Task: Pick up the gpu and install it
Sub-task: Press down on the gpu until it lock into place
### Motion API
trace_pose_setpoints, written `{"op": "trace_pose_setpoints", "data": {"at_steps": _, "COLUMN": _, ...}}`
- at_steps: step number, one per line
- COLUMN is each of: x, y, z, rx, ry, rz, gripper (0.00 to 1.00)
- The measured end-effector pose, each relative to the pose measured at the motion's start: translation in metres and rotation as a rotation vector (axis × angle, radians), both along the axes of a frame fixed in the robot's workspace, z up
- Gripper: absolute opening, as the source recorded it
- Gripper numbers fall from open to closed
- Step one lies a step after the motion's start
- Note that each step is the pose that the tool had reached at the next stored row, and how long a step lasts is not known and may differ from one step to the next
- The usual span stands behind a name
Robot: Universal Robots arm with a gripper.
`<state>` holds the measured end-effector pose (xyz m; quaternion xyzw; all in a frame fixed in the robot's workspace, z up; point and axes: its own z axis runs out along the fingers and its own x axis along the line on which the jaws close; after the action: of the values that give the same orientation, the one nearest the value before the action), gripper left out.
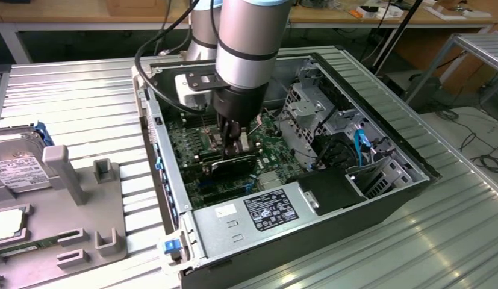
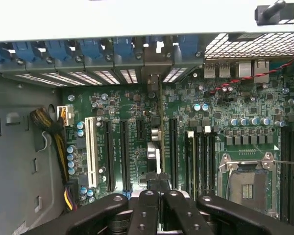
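Shut and empty, the gripper (image 1: 230, 152) is lowered inside the open computer case (image 1: 393, 156); the card stands on edge above the motherboard (image 2: 220, 112), presumably for slot alignment.

Arm (image 1: 244, 54) reaching steeply down, hand (image 2: 159, 183) clamped shut

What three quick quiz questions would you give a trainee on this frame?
1. True or false: the gripper is shut on the gpu.
2. Where is the gpu? A: on the grey rack outside the case. B: inside the open computer case, over the motherboard. C: lying flat on the power supply.
3. Fill in: the hard drive lies outside the case, at the exterior view's ____.
Key: 1 false; 2 B; 3 left.
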<state>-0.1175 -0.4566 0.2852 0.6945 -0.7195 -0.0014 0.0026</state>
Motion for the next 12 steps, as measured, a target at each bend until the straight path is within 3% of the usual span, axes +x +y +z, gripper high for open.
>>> {"op": "trace_pose_setpoints", "data": {"at_steps": 3, "x": -0.005, "y": 0.0000, "z": -0.0134, "rx": -0.0004, "ry": 0.0002, "rz": 0.000, "gripper": 0.11}}
{"op": "trace_pose_setpoints", "data": {"at_steps": 12, "x": -0.005, "y": -0.0008, "z": -0.0144, "rx": -0.0016, "ry": 0.0000, "rz": 0.000, "gripper": 0.11}}
